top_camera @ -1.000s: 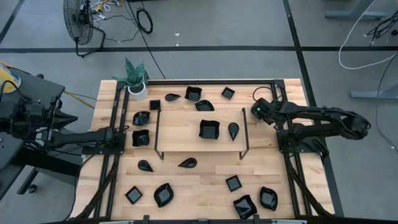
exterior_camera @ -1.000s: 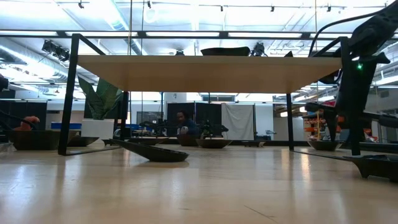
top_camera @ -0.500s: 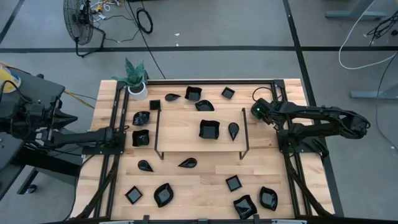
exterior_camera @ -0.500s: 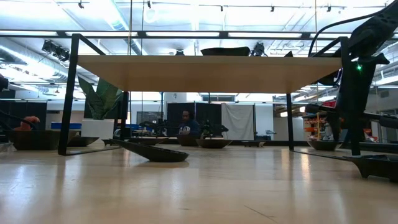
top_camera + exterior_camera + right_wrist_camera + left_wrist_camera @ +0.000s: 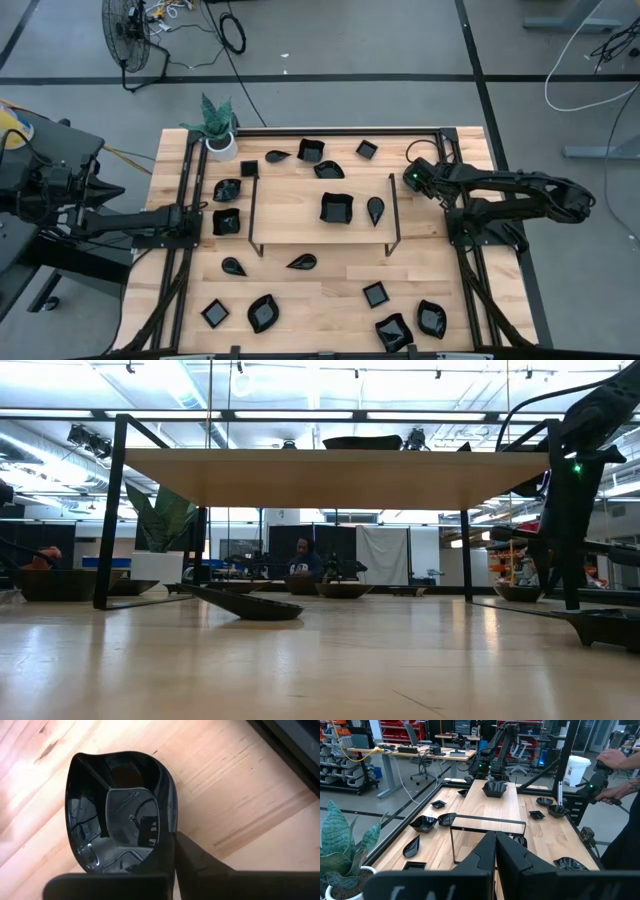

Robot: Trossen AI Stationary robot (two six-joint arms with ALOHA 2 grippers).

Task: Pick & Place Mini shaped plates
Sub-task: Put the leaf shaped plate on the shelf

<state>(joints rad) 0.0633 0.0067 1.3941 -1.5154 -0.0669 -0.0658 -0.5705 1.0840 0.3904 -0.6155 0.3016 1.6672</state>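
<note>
Several glossy black mini shaped plates lie about the wooden table (image 5: 320, 290). Two of them, a square one (image 5: 336, 208) and a teardrop (image 5: 375, 210), sit on the raised board. My right gripper (image 5: 413, 172) (image 5: 174, 851) is at the table's far right, pointing down, shut on a rounded, leaf-shaped mini plate (image 5: 117, 815). In the high view the gripper hides this plate. My left gripper (image 5: 192, 222) (image 5: 496, 851) waits at the table's left side, shut on nothing. My right gripper has the leaf-shaped plate's side wall (image 5: 169, 822) between its fingers, one finger inside the dish and one outside over the wood. The fingers come from above, pointing down. The plate's hollow faces up. It rests on the table.
A raised wooden board on a thin black wire frame (image 5: 252, 215) fills the table's middle. A white pot with a green plant (image 5: 218, 130) stands at the far left corner. Black rails (image 5: 470, 270) run along both sides. A person's hands (image 5: 615, 760) show beyond the front edge.
</note>
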